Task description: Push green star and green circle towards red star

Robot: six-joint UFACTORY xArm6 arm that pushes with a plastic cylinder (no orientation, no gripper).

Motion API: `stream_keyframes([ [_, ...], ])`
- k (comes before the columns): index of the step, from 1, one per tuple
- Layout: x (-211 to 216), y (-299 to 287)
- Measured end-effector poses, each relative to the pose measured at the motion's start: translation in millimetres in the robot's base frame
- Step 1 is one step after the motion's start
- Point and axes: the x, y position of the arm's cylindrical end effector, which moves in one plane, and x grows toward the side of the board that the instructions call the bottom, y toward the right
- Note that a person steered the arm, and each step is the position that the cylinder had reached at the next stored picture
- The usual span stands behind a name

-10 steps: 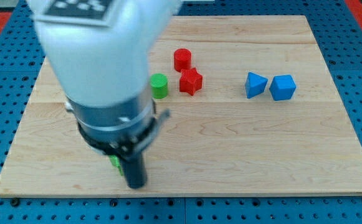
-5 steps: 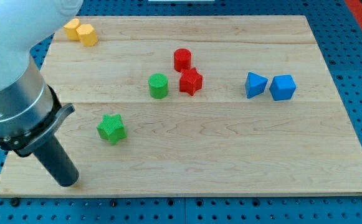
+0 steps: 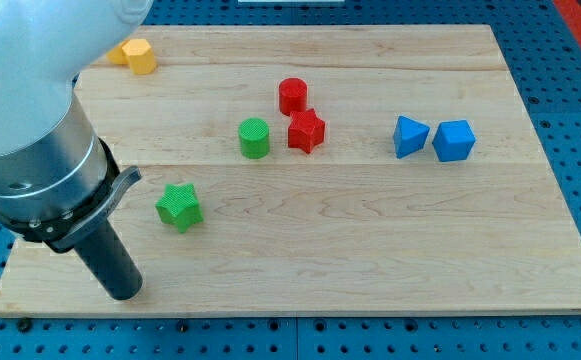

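Observation:
The green star (image 3: 179, 207) lies on the wooden board at the lower left. The green circle (image 3: 254, 137) stands above and to its right, just left of the red star (image 3: 306, 131), with a small gap between them. A red cylinder (image 3: 292, 96) stands right above the red star. My tip (image 3: 124, 293) rests near the board's bottom edge, below and to the left of the green star, not touching it.
A blue triangular block (image 3: 409, 136) and a blue cube (image 3: 454, 140) sit side by side at the right. Yellow blocks (image 3: 133, 54) lie at the top left, partly hidden by the arm. The board's bottom edge (image 3: 300, 312) runs just below the tip.
My tip swung from the green star to the lower left, uncovering it, then came back a little to the right. The blocks have not moved in the last half second.

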Motion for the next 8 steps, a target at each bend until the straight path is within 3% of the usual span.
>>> stream_keyframes([
  [2,-17.6,12.2],
  [5,-133.8,77.3],
  [6,-97.7,67.6],
  [7,-113.4,29.7],
  [8,-154.9,84.7],
])
